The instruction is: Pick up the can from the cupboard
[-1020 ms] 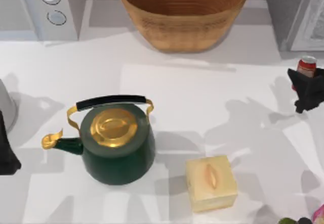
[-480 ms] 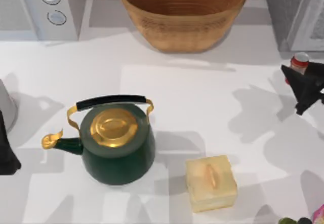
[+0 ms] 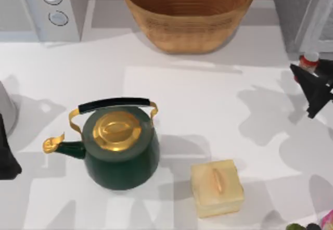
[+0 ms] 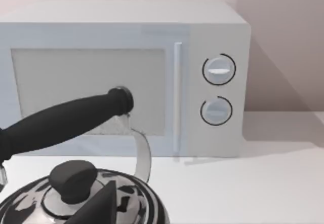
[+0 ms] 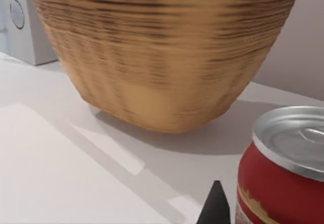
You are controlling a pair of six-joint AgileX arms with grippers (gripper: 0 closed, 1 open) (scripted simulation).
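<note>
The can, red with a pale silvery top, stands upright at the table's right edge, just in front of the grey speckled cupboard in the back right corner. My right gripper is shut on the can, its dark fingers on either side. In the right wrist view the can is close up, with one dark fingertip beside it. My left arm is parked at the table's left edge, above a silver kettle.
A woven basket stands at the back centre and a white microwave with two knobs at the back left. A green kettle with a gold lid sits left of centre. A cream box lies near the front.
My right gripper and the can have shifted slightly left and back toward the cupboard, and the can now looks smaller from above. The left arm has stayed still.
</note>
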